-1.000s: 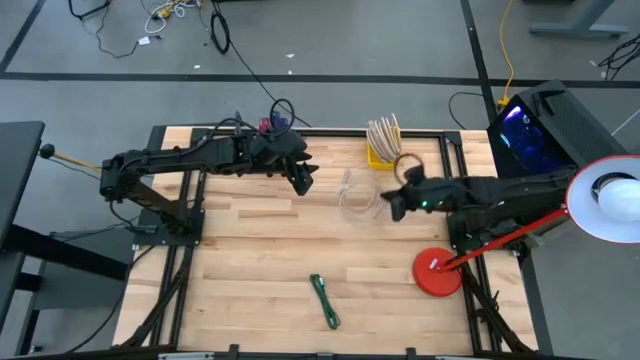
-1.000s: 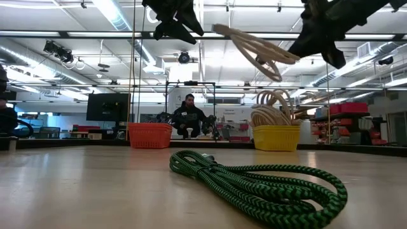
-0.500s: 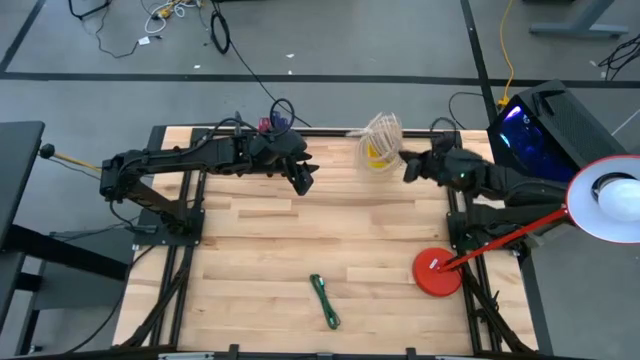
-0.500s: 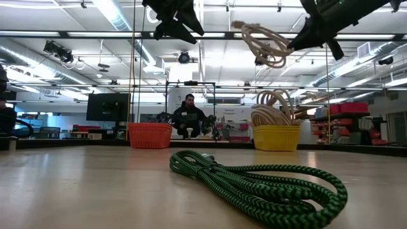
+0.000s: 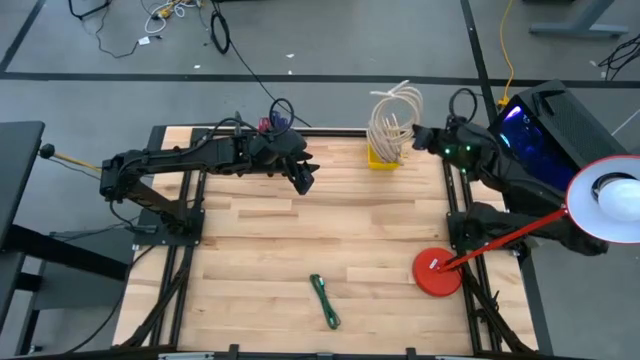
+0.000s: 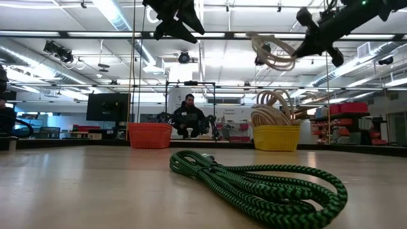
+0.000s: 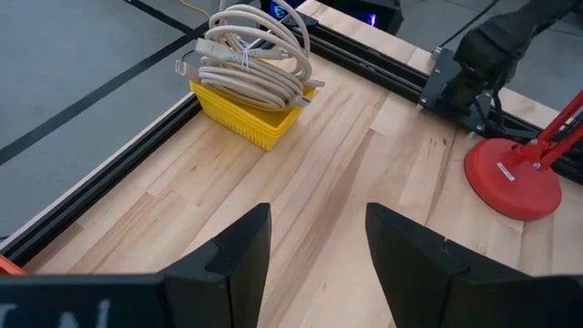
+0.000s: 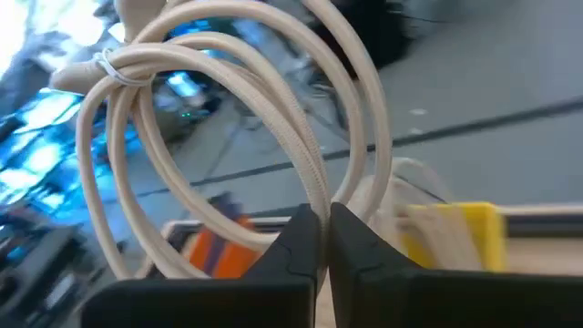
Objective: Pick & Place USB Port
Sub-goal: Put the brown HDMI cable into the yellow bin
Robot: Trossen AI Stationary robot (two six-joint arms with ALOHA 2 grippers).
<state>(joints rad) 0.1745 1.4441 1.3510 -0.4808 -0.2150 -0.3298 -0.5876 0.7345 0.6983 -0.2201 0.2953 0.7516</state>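
My right gripper (image 5: 416,138) is shut on a coiled beige cable (image 5: 392,112), held high over the yellow basket (image 5: 380,157) at the table's far right. The basket holds more beige cables (image 7: 250,55). In the low view the coil (image 6: 273,52) hangs in the air beside my right gripper (image 6: 304,46), above the basket (image 6: 276,137). My left gripper (image 5: 302,178) is open and empty, raised over the far middle of the table. A green braided cable (image 5: 324,300) lies coiled on the table near its front edge. My right gripper pinches a couple of the coil's strands (image 8: 316,199) between its two fingers. The fingers come from the table's right, slanting a little downward. The coil, bound by a tie (image 8: 109,64), stands out beyond the fingers, lifted clear of the table and above the basket.
A red lamp base (image 5: 438,272) stands at the right front, its white head (image 5: 608,195) beyond the table's right edge. An orange basket (image 6: 150,135) stands at the far edge. Black frame rails (image 5: 330,131) border the table. A person (image 6: 189,114) sits in the room behind.
My right gripper has carried the beige coil from over the table's middle toward the far right corner, to above the yellow basket. The coil has stayed clear of the table and has swung round from flat toward upright.
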